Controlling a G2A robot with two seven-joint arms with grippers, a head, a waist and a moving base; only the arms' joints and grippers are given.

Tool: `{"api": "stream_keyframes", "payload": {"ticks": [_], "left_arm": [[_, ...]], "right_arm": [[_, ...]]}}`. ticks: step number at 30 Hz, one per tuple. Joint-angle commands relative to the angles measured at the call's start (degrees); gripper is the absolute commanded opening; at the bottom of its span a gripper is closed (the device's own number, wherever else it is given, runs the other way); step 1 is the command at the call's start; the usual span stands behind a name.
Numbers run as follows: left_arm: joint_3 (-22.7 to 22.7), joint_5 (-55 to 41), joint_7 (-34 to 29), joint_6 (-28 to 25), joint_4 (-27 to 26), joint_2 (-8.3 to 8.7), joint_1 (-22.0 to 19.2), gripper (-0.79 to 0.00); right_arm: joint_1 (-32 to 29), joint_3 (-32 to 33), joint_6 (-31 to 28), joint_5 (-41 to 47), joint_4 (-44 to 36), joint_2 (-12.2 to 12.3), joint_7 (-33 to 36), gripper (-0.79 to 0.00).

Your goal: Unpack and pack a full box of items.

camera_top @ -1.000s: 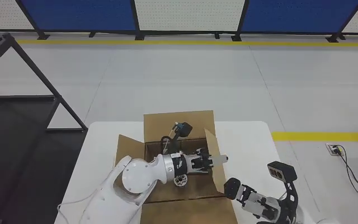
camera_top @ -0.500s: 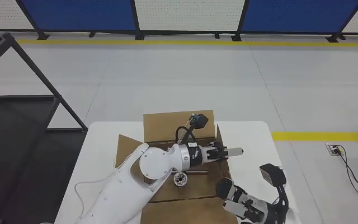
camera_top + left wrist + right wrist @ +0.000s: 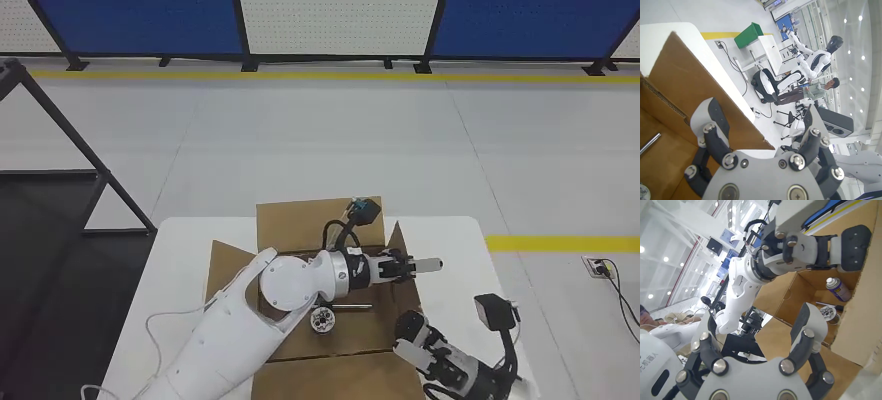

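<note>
My left end effector (image 3: 418, 266) is spread wide astride the flap (image 3: 696, 79) at 3 o'clock of the box (image 3: 320, 220), likely to fold it outward. My right end effector (image 3: 757, 317) hangs wide open at 5 o'clock.

Brown box (image 3: 320, 215); purple can (image 3: 840, 290); white table (image 3: 172, 272).

1. Cardboard box (image 3: 320, 220): brown, open on top, flaps spread outward, resting on white table (image 3: 180, 270).
2. Spray can (image 3: 838, 288): purple body, white cap, inside the box near an inner corner.
3. Round metal part (image 3: 322, 319): silvery, ringed with holes, flat on the box floor.
4. Thin metal rod (image 3: 352, 306): dark handle at one end, lying just beside the round metal part.
</note>
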Motion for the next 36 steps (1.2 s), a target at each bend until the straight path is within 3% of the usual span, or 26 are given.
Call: {"api": "stream_keyframes", "payload": {"ticks": [1,10,15,23,29,36], "left_arm": [[-0.45,0.08,-0.28,-0.33,0.11,-0.01,0.21,0.000],[-4.00,1.01,-1.46,-0.54,-2.42,0.75,2.66,0.000],[-7.69,2.86,-2.09,-2.08,-5.98,1.92,6.06,0.000],[-17.21,10.36,-5.75,-4.83,-22.80,5.61,20.14,0.000],[-25.46,13.88,-6.42,-7.70,-32.65,7.70,30.06,0.000],[-30.97,12.90,-2.26,-13.16,-37.52,8.67,37.90,0.000]], "right_arm": [[-0.39,-0.13,0.01,-0.75,-0.52,0.07,-1.31,0.000],[-0.67,0.25,7.40,-5.53,-1.16,0.33,-6.59,0.000],[-0.37,0.65,11.81,-5.62,-0.81,0.39,-9.23,0.000],[6.55,-2.15,23.76,-4.50,3.60,0.01,-15.03,0.000],[9.58,-3.51,25.39,-2.93,7.26,-0.08,-15.79,0.000],[10.32,-3.11,25.05,-1.68,8.81,0.07,-15.82,0.000]]}}
